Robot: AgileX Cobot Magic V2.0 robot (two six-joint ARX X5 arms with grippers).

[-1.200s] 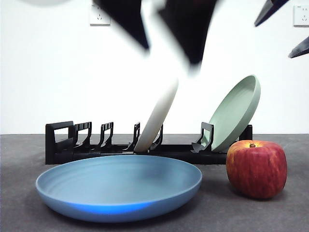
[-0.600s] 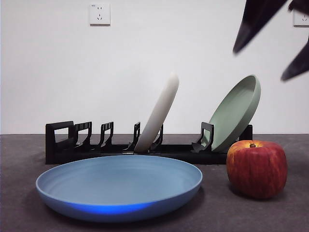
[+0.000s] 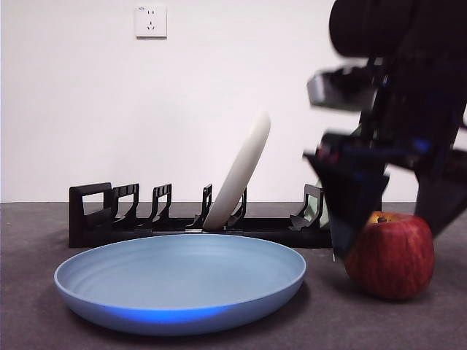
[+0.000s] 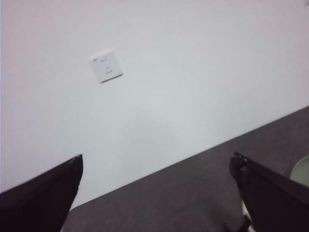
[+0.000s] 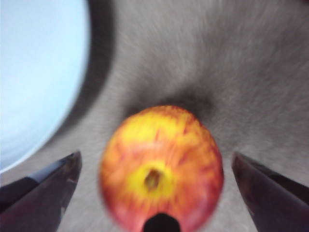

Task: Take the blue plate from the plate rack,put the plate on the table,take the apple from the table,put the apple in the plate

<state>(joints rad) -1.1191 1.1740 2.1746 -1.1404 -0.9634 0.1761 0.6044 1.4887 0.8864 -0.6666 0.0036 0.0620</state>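
Observation:
The blue plate (image 3: 179, 281) lies flat on the table (image 3: 29, 306) in front of the plate rack (image 3: 109, 219). The red apple (image 3: 390, 259) stands on the table to the plate's right. My right gripper (image 3: 392, 211) is open, low over the apple, with one jaw on each side of it and not touching. In the right wrist view the apple (image 5: 161, 164) sits between the open jaws of that gripper (image 5: 157, 159), stem up, with the blue plate (image 5: 34, 72) beside it. My left gripper (image 4: 157, 158) is open, empty and raised, facing the wall.
A cream-white plate (image 3: 241, 171) leans in the rack's middle slot. A sage-green plate (image 3: 321, 211) at the rack's right end is mostly hidden behind the right arm. A wall socket (image 3: 150, 20) is on the white wall behind.
The left arm has lifted out of the front view. The right gripper has come down from the upper right to either side of the apple. Plate and apple have not moved.

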